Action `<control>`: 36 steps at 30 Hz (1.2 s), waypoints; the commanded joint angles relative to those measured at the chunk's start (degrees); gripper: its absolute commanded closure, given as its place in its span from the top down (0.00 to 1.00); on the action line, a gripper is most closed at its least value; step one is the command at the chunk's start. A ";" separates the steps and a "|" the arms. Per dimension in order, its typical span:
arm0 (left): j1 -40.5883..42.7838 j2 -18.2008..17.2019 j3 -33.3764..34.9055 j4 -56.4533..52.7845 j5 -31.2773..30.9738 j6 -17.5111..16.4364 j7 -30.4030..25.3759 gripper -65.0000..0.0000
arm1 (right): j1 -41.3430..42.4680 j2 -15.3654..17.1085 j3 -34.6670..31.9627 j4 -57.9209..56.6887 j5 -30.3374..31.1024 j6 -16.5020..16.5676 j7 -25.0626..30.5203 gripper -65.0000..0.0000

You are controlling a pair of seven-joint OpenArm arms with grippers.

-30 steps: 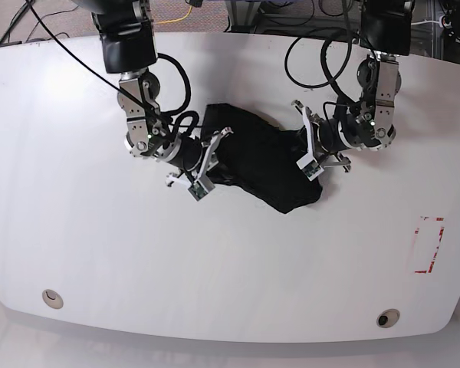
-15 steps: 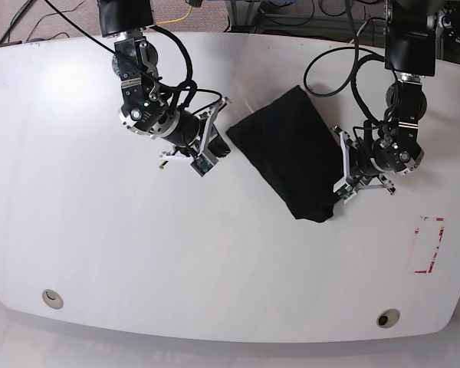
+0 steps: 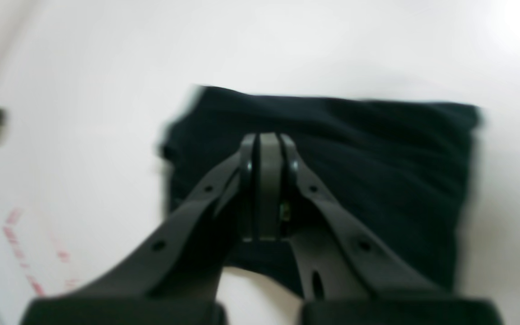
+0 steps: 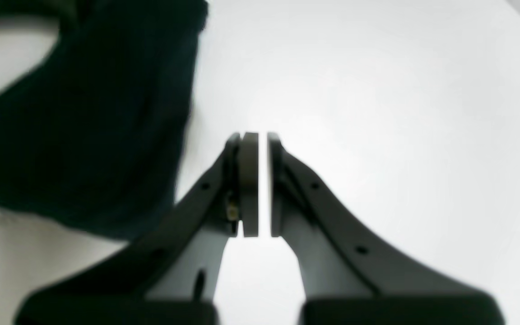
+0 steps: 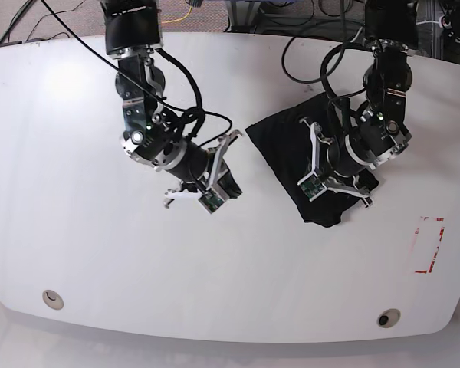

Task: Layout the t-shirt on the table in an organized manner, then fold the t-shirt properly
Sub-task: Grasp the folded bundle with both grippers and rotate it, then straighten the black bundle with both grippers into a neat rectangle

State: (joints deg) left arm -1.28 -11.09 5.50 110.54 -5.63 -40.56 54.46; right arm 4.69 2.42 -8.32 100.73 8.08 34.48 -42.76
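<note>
Both grippers pressed together and holding nothing, folded t-shirt between them.

The left gripper (image 3: pixel 264 187) has its fingers pressed together above the black t-shirt (image 5: pixel 291 157), a compact rectangle lying toward the table's (image 5: pixel 230 276) far right. The right gripper (image 4: pixel 255 185), fingers nearly touching, hangs over bare tabletop just beside the shirt's edge. Both arms reach in from the far edge, wrists angled toward each other.

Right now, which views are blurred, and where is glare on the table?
Left wrist: the t-shirt has smeared edges. Right wrist: shirt and table are soft, with a bright patch beside the end effector. Base: sharp, with glare at upper left.
</note>
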 commanded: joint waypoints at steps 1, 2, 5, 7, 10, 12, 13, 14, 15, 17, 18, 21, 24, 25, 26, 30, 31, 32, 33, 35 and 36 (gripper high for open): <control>0.80 0.06 -1.32 1.77 -0.13 0.56 -0.70 0.00 | 3.62 -2.02 -0.87 -3.19 1.20 0.20 1.31 0.05; 1.94 0.15 -1.85 1.85 -0.13 0.56 -0.70 0.00 | 4.94 -2.55 -2.01 -5.04 1.02 0.20 1.40 0.05; 4.49 1.47 -3.08 1.85 -0.13 0.56 -0.79 0.00 | 7.49 -2.99 -4.39 -8.99 1.20 0.20 2.19 0.05; 5.98 2.17 -4.31 1.85 -0.13 0.56 -0.79 0.00 | 8.89 -3.43 -5.79 -11.89 1.29 0.20 4.21 0.05; 8.44 2.26 -6.16 1.94 -0.13 0.56 -0.79 0.00 | 10.21 -5.10 -7.20 -15.67 1.02 0.20 7.55 0.05; 9.94 2.17 -8.00 1.94 -0.22 0.56 -0.79 0.00 | 11.18 -6.24 -7.38 -18.57 0.93 0.20 8.79 0.05; 10.38 2.17 -8.88 1.94 -0.22 0.56 -0.87 0.00 | 11.80 -6.50 -7.46 -19.72 0.93 0.20 9.05 0.05; 10.91 2.26 -10.38 1.85 -0.22 0.56 -0.87 0.00 | 12.59 -6.94 -7.55 -21.47 0.93 0.20 9.49 0.05; 11.26 2.35 -11.43 1.59 -0.13 0.56 -0.87 0.00 | 13.20 -7.21 -7.64 -22.88 0.93 0.20 9.84 0.05; 12.22 2.52 -13.37 1.50 -0.13 0.56 -0.87 0.00 | 13.91 -7.73 -7.64 -25.96 0.93 0.20 11.42 0.05; 12.49 2.52 -13.63 1.41 -0.13 0.56 -0.87 0.00 | 13.99 -8.00 -7.64 -27.01 0.93 0.20 12.30 0.05; 13.01 2.43 -13.63 0.27 -0.13 0.56 -0.87 0.00 | 14.34 -8.17 -7.73 -31.32 0.85 0.20 16.08 0.05; 12.93 2.43 -13.63 -2.45 -0.13 0.56 -0.96 0.00 | 14.87 -8.17 -7.73 -36.33 0.85 0.20 19.86 0.05; 12.93 2.43 -13.63 -3.42 -0.13 0.56 -0.96 0.00 | 14.87 -8.17 -7.73 -37.65 0.85 0.20 20.74 0.05; 12.84 2.35 -13.54 -5.09 -0.13 0.56 -0.96 0.00 | 14.87 -8.17 -7.73 -39.41 0.85 0.20 22.32 0.05; 10.29 2.17 -13.54 -10.54 -0.13 0.56 -0.96 0.00 | 14.52 -7.65 -7.82 -43.80 0.85 0.20 26.46 0.05; 9.41 2.17 -13.54 -12.65 -0.13 0.56 -0.96 0.00 | 14.26 -7.47 -7.82 -44.51 0.85 0.20 26.81 0.05; 8.97 2.17 -13.54 -13.44 -0.13 0.56 -0.96 0.00 | 13.99 -7.21 -7.82 -44.60 0.85 0.20 26.81 0.05; 8.27 2.08 -13.54 -15.55 -0.13 0.56 -0.96 0.00 | 12.94 -6.24 -7.73 -44.51 1.02 0.20 26.81 0.04; 7.21 1.82 -13.54 -17.75 -0.13 0.56 -1.05 0.00 | 11.62 -5.27 -7.73 -43.10 1.20 0.20 26.81 0.04; 6.69 1.03 -13.54 -18.89 -0.13 0.56 -1.40 0.00 | 10.65 -4.74 -7.73 -41.52 1.20 0.20 26.72 0.04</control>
State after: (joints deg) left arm 6.44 -9.02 -8.12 93.10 -6.66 -40.12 52.69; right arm 15.66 -3.36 -16.16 56.38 8.88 34.46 -16.64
